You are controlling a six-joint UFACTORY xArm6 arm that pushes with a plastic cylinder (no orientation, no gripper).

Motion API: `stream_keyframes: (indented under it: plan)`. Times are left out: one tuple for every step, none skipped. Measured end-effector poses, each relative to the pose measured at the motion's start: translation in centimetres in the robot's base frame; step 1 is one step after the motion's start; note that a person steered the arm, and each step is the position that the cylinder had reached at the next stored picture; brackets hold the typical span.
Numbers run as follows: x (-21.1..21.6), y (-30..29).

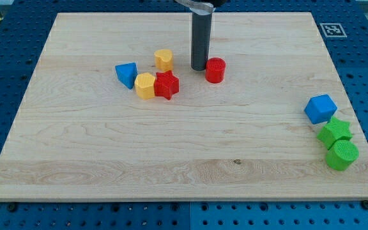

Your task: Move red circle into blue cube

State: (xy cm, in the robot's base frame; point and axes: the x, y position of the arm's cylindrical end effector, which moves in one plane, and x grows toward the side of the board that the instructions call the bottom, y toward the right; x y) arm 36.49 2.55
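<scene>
The red circle, a short red cylinder, stands on the wooden board above the middle. The blue cube sits far off near the view's right edge, lower down. My tip is the end of the dark rod, just left of the red circle, almost touching its left side. The blue cube lies to the lower right of both.
A green star and a green cylinder sit just below the blue cube. Left of my tip are a yellow heart-like block, a red star, a yellow hexagon block and a blue triangle block.
</scene>
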Motion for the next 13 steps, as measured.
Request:
stream_keyframes:
  plan:
    - [0.3, 0.0]
    - [1.5, 0.0]
    - [2.7, 0.4]
    - [2.7, 0.8]
    - [2.7, 1.4]
    - [2.7, 3.7]
    - [2.7, 4.0]
    - [2.2, 4.0]
    - [2.2, 4.0]
    - [3.0, 5.6]
    - [3.6, 8.1]
    - [3.2, 8.6]
    - [2.0, 8.6]
